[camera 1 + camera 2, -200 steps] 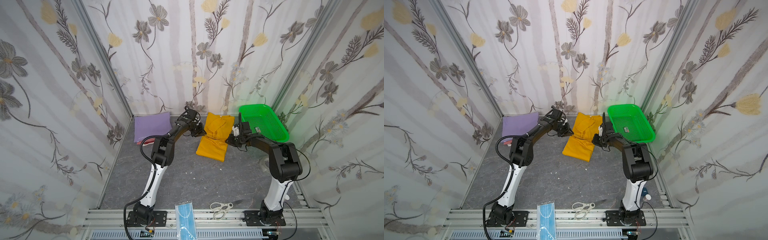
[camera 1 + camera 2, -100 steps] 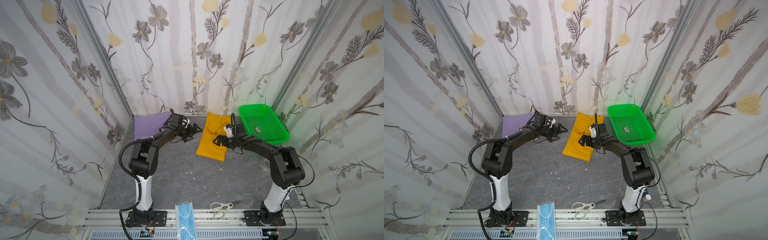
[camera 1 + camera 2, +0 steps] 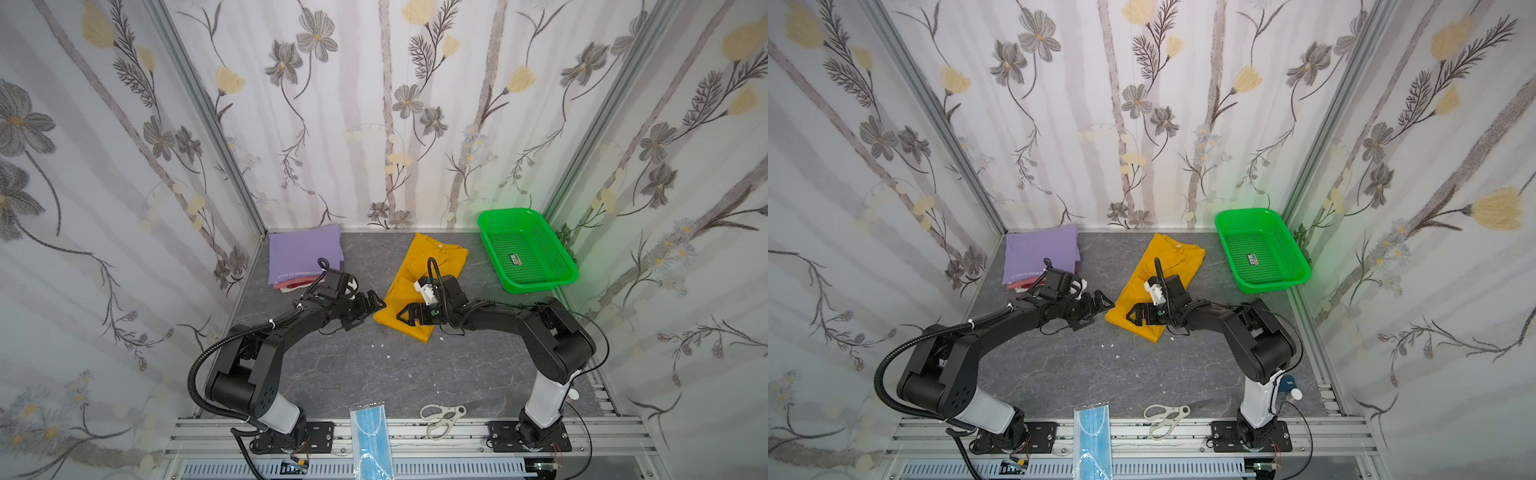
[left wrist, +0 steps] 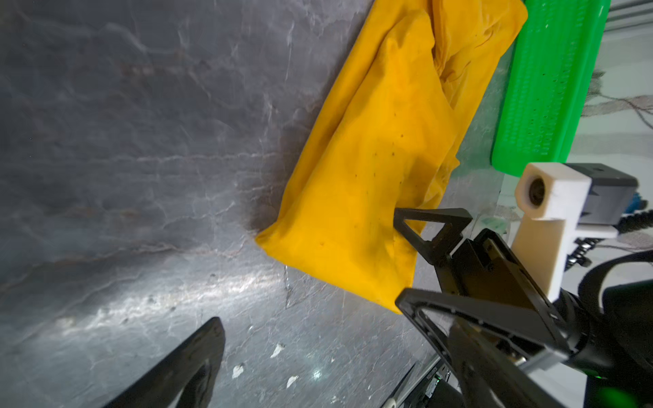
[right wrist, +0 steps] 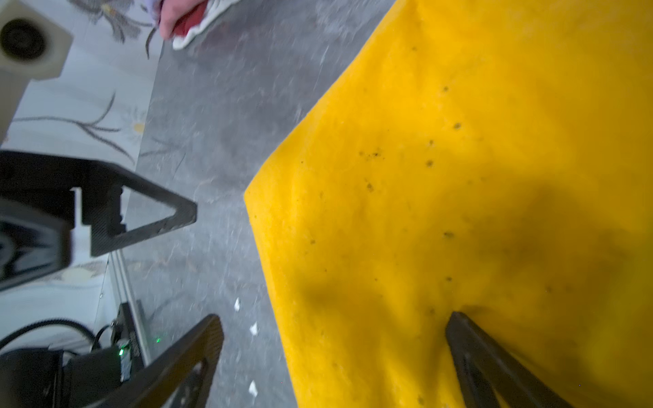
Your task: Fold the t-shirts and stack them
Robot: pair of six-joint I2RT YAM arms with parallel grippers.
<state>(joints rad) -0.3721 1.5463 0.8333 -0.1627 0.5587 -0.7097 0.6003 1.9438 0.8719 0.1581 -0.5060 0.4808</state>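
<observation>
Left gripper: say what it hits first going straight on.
Probably the near edge of the yellow t-shirt, just ahead of the left gripper, jaws open; the right gripper lies beyond. Height is unclear.

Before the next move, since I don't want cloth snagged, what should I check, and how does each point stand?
1. Left gripper open and empty: ok.
2. Right gripper open and empty: ok.
3. Yellow tee held by neither gripper: ok.
4. Yellow tee folded small enough to stack: not ok. It is a long strip with a rumpled collar end.
5. Top of the lilac tee free for stacking: ok.
6. Right gripper's fingers off the cloth: cannot tell. One hangs over the tee.
</observation>
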